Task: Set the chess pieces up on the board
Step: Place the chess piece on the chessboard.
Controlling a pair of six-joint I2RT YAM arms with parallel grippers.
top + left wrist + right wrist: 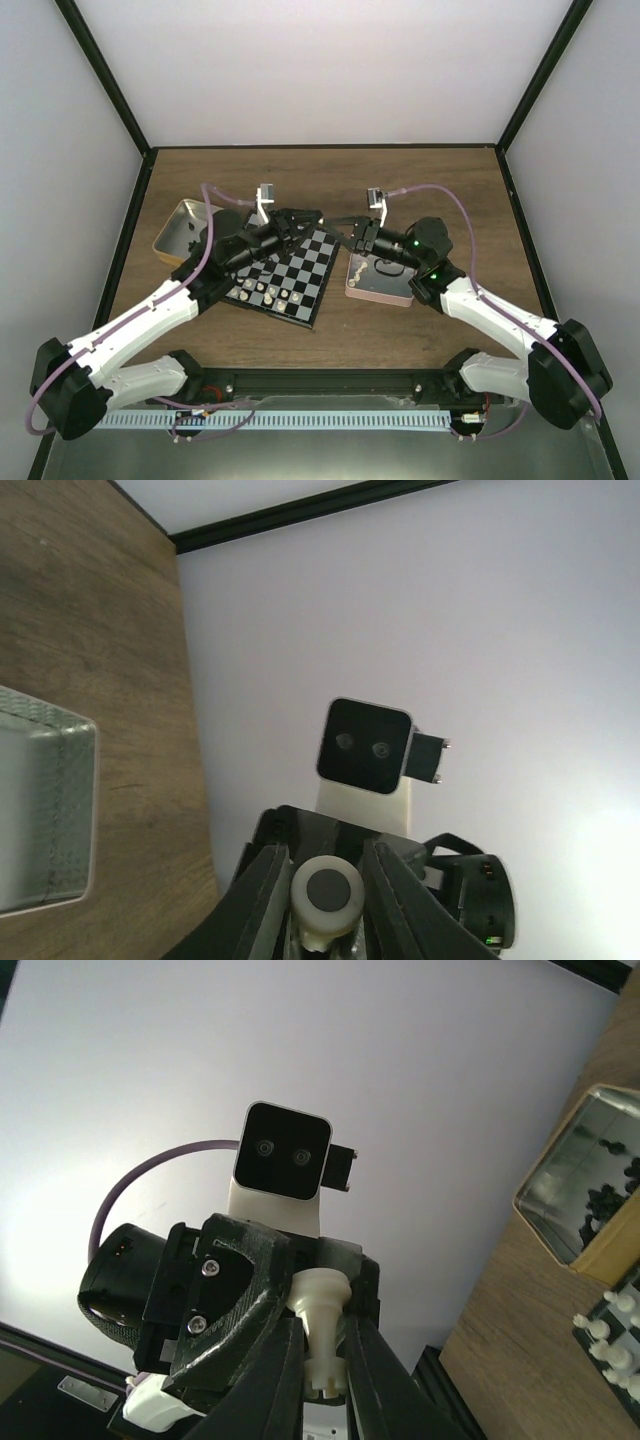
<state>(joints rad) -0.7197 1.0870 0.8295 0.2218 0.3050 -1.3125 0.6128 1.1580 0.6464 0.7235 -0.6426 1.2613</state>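
Note:
One cream-white chess piece (327,892) hangs in the air between both grippers, over the far right corner of the board (318,250). My left gripper (308,222) is shut on its round, dark-felted base, which faces the left wrist camera. My right gripper (345,228) is shut on the stem of the same piece (325,1325), its notched crown towards the right wrist camera. From above the piece is hidden by the fingers. Several white pieces (268,291) stand on the board's near rows and show again as white pieces (605,1330) at the right wrist view's edge.
A gold tin (180,232) lies left of the board; in the right wrist view this tin (590,1190) holds black pieces. A pink tin (380,280) sits right of the board, under the right arm. A tin's rim (80,810) shows in the left wrist view.

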